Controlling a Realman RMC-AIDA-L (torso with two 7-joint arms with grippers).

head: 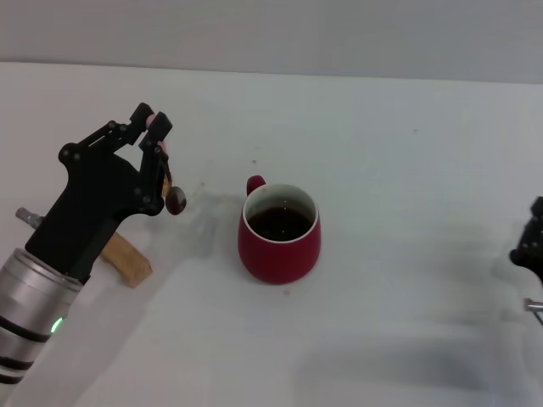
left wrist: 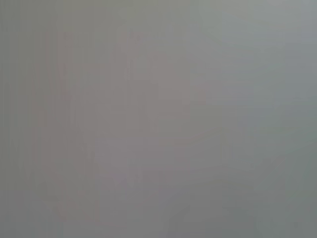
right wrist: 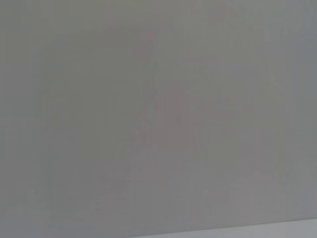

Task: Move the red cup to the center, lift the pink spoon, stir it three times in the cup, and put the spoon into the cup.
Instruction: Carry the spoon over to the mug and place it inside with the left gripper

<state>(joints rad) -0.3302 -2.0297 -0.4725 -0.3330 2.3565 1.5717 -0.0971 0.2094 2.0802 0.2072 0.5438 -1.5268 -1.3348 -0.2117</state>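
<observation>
A tan wooden block (head: 127,259) lies on the white worktop (head: 407,322) under the left arm. Beyond it, the red cup (head: 280,233) stands mid-worktop, dark liquid inside. The left claw (head: 157,136) is raised left of it, pinching the pink spoon (head: 172,182), bowl hanging down. The right claw (head: 533,246) sits at the right edge; I cannot tell its state.
</observation>
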